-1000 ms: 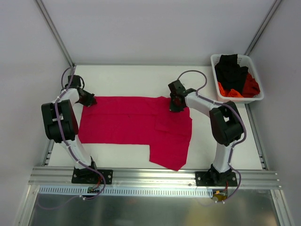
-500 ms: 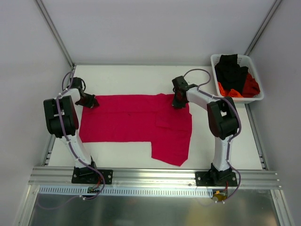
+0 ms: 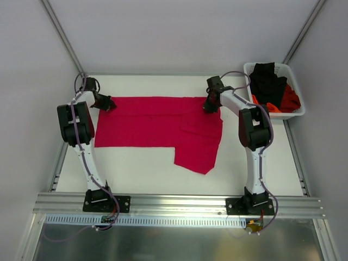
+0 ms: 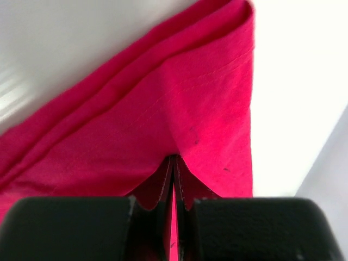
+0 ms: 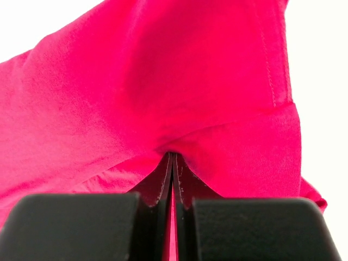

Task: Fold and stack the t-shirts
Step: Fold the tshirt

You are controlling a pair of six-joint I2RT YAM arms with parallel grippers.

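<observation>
Crimson-pink t-shirt (image 3: 157, 128) lay spread flat mid-table (image 3: 147, 176), long side running left to right, with a flap reaching toward the near edge on the right. Left fingers (image 4: 155, 193) were clamped on its far-left corner and right fingers (image 5: 155, 190) on its far-right corner; cloth was pinched tight in both wrist views. Black t-shirt (image 3: 265, 81) and orange-red t-shirt (image 3: 291, 100) sat heaped in the white basket (image 3: 247, 76) at the table's far-right corner, near the right arm.
</observation>
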